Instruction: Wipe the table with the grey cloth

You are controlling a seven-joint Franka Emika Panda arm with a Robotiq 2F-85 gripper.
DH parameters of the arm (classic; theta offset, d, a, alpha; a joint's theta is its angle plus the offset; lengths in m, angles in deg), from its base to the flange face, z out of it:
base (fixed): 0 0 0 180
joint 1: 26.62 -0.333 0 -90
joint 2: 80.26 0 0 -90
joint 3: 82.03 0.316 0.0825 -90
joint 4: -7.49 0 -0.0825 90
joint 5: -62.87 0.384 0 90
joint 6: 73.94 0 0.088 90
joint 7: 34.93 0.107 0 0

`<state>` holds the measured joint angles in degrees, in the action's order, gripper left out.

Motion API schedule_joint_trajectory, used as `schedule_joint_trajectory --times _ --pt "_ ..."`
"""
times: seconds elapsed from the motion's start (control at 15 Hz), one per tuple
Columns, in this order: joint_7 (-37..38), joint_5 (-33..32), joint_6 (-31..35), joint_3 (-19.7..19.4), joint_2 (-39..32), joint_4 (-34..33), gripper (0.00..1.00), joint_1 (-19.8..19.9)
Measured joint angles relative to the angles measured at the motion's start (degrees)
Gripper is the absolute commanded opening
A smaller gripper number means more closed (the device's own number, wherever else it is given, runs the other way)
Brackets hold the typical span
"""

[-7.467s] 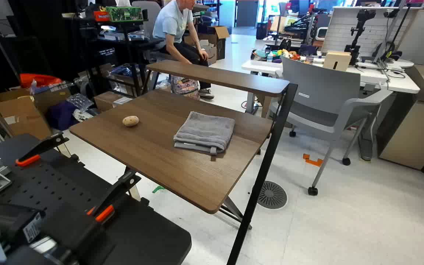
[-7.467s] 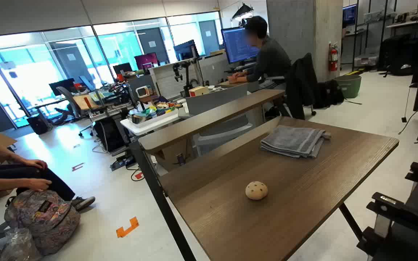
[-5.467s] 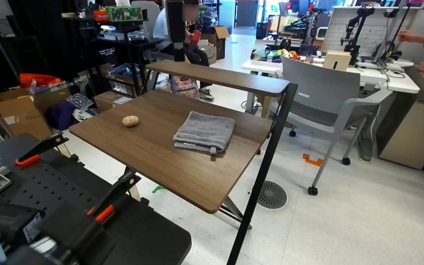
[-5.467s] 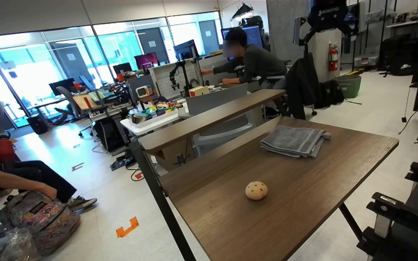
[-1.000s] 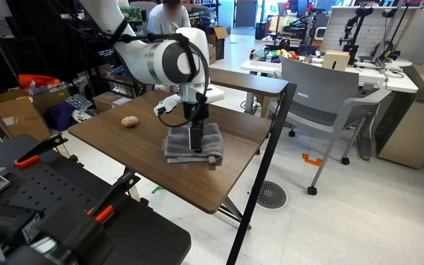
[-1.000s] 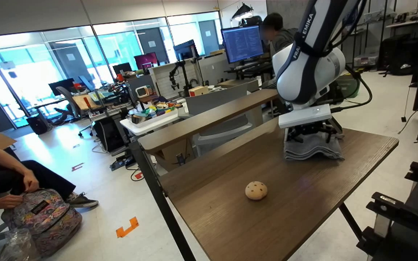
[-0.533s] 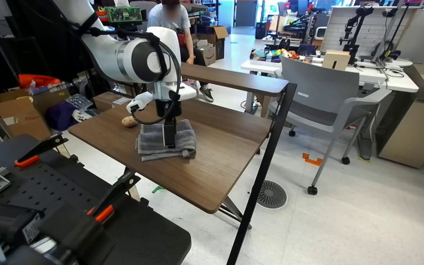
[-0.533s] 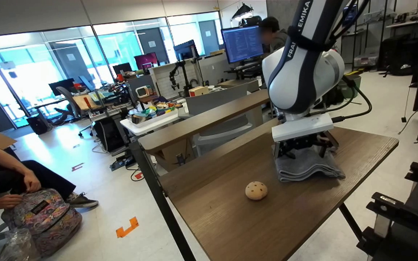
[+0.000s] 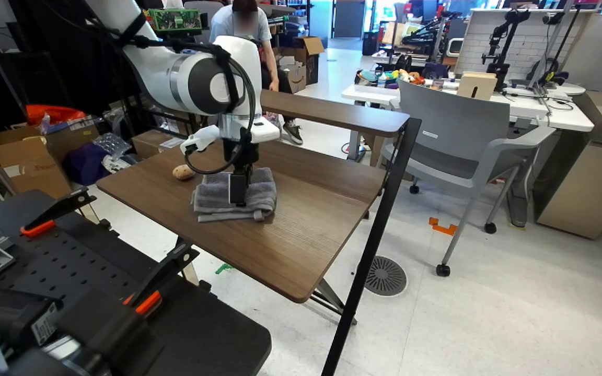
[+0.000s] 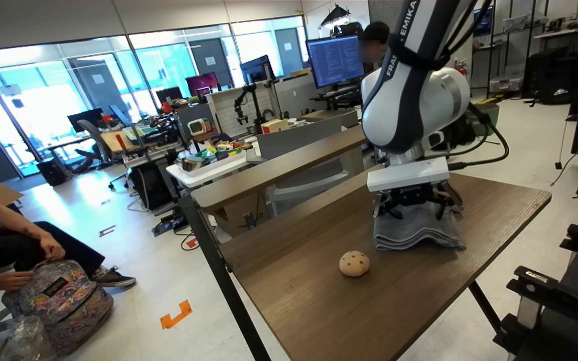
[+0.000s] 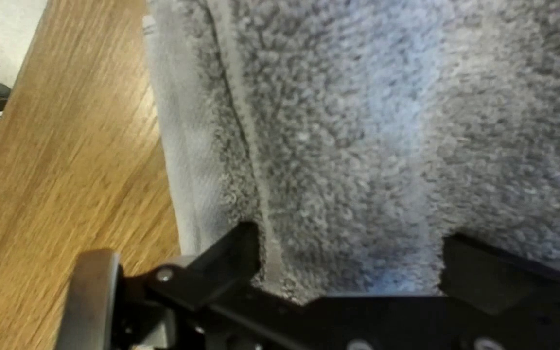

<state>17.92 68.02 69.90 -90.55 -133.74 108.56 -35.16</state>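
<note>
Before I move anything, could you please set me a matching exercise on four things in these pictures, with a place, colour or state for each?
Things:
1. gripper
2. grey cloth
3. round object
4. table

Descriptions:
A. tan with dark spots
B. folded, beneath the gripper
C. brown wood-grain top
D. jaws spread open

Pairs: 1-D; 2-B; 3-A; 4-C

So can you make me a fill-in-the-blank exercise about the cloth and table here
The folded cloth is coloured ____.
It lies ____ the hand and the table.
Of the cloth and the tan lump, the hand is touching only the ____.
In colour, the lump's spots are ____ than the rest.
Missing words: grey; between; cloth; darker.
</note>
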Motion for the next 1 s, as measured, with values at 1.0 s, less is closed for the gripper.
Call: schedule_joint_trajectory --times 1.0 --pt "0.62 1.90 0.22 -0.06 1.10 -0.16 1.00 0.13"
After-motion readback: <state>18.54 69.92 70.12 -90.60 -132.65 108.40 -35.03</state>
